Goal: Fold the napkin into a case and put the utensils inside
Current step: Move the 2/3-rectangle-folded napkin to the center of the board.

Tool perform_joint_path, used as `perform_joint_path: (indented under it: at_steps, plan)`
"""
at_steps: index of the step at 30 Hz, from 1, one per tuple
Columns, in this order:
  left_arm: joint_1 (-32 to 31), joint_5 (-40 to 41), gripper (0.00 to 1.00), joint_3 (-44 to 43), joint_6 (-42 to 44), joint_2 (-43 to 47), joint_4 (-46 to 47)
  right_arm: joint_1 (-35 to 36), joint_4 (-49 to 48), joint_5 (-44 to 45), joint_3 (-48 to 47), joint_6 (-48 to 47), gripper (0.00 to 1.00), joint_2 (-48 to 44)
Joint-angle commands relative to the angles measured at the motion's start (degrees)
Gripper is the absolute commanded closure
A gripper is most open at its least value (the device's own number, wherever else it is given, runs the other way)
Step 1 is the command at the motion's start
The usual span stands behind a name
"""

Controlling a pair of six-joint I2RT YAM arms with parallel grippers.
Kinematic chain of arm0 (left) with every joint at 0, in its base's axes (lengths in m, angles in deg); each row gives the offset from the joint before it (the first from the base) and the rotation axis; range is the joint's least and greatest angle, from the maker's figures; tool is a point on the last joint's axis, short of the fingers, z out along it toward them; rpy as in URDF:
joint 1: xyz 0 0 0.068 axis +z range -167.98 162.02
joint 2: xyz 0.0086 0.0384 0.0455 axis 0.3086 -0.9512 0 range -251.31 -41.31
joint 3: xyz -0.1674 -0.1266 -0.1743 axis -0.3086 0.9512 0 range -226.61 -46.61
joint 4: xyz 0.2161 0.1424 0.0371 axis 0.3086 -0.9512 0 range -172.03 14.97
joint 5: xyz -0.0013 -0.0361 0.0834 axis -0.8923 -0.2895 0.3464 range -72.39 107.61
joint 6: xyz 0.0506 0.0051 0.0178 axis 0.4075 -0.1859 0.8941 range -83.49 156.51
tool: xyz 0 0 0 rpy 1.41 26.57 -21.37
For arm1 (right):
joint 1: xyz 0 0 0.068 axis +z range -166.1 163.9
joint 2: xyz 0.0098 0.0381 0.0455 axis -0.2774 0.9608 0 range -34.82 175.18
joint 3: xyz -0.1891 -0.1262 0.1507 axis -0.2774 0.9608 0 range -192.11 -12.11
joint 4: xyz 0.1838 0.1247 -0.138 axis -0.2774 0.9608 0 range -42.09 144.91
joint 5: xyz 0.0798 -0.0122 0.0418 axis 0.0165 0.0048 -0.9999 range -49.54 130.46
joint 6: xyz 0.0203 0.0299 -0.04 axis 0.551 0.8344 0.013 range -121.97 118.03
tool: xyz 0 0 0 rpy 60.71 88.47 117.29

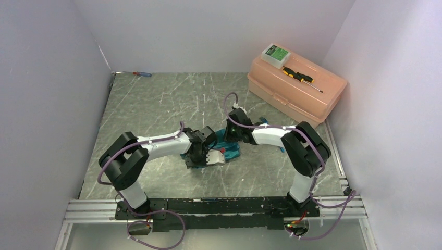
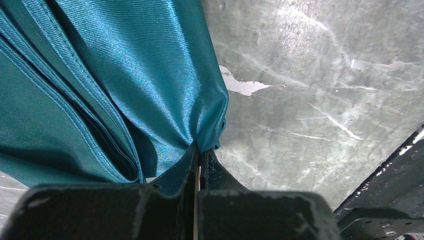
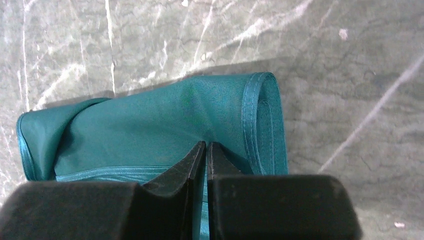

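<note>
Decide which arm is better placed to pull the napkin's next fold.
Left, probably: left fingers pinch a gathered edge of the napkin, free to lift; right fingers clamp its flatter body, better as anchor.

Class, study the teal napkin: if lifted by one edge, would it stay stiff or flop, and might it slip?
Probably floppy: the napkin puckers into soft gathers where the left gripper pinches it. Likely slippery: its weave shows a sheen. Seemingly light: several folded layers stack thin.
</note>
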Motion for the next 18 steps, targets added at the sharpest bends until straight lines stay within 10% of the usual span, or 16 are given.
perform_joint_path:
  at_steps: [1, 10, 18]
  plan:
    - [0.52, 0.32, 0.97, 0.69, 1.60, 0.97, -2.53, 0.16, 1.92, 4.12, 2.04, 0.21, 0.88, -2.72]
    - [1.59, 0.48, 0.97, 0.75, 1.33, 4.59, -0.49, -3.44, -7.68, -12.39, -1.06, -10.88, 0.71, -8.67]
    - [1.75, 1.17, 0.97, 1.33, 1.68, 5.35, 0.88, -2.66, -20.04, -35.31, -12.16, -6.31, 0.77, 4.19]
